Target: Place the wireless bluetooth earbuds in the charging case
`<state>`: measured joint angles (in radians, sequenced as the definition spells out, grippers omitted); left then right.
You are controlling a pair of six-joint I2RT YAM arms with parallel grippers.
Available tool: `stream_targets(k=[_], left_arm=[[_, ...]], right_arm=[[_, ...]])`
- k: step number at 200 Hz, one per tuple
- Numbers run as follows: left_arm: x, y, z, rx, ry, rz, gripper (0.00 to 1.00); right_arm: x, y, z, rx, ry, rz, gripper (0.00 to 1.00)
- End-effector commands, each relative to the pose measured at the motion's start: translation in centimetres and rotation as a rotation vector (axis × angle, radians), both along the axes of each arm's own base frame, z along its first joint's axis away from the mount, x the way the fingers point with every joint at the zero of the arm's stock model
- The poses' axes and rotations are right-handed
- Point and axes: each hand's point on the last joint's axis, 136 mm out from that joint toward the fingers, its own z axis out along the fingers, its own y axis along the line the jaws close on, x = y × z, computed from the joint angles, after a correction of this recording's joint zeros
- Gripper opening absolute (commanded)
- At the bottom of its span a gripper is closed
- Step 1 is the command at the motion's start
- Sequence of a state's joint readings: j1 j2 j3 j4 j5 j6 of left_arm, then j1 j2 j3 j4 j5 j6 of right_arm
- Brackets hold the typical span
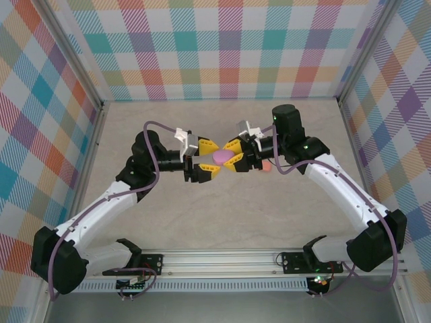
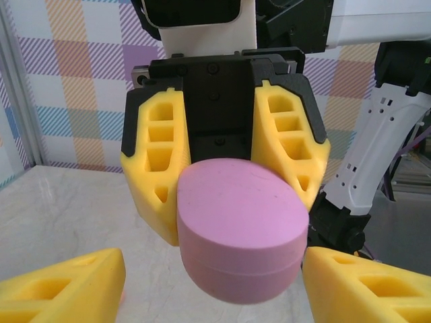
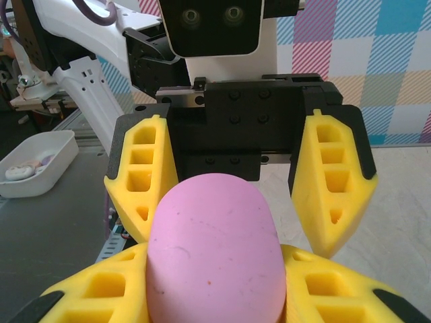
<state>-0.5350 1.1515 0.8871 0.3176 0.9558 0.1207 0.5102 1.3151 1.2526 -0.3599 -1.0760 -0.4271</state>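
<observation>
Roughly mid-counter: right tool (image 1: 234, 155) clamped on the pink rounded plastic charging case (image 1: 221, 157), lid closed. Left tool (image 1: 209, 158) faces it, fingers apart, straddling the case's free end. Small salmon-orange piece (image 1: 266, 165) lies just beside the right tool.

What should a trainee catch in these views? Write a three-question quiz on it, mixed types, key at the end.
1. True or false: the left gripper is clamped shut on the pink case.
2. The case's lid is: A) swung open, B) closed, C) removed and lying apart.
3. Fill in: the case is gripped by the ___ gripper.
Key: 1 false, it stands wide open at the case. 2 B, a thin seam runs round the case. 3 the right gripper.
</observation>
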Motion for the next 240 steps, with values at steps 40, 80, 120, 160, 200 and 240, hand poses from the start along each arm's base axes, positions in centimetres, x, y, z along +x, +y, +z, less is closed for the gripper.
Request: stream_targets(k=[40, 80, 120, 160, 200, 240], left_arm=[[-0.3, -0.3, 2.3, -0.032, -0.061, -0.021, 0.63], [-0.2, -0.4, 1.9, -0.023, -0.048, -0.023, 0.66], [0.0, -0.4, 1.7, -0.019, -0.045, -0.014, 0.7], [0.2, -0.5, 1.5, -0.013, -0.039, -0.014, 0.7], [0.1, -0.6, 1.8, -0.017, -0.039, -0.026, 0.63], [0.0, -0.7, 2.1, -0.031, -0.043, -0.035, 0.54]], right_arm=[[-0.9, -0.1, 1.1, 0.038, -0.02, 0.048, 0.13], [-0.9, -0.1, 1.4, 0.045, -0.036, 0.041, 0.13], [-1.0, -0.2, 1.4, 0.047, -0.033, 0.045, 0.13], [-1.0, -0.2, 1.4, 0.048, -0.032, 0.045, 0.12], [-1.0, -0.1, 1.3, 0.048, -0.026, 0.047, 0.12], [-1.0, 0.0, 1.0, 0.042, -0.021, 0.049, 0.12]])
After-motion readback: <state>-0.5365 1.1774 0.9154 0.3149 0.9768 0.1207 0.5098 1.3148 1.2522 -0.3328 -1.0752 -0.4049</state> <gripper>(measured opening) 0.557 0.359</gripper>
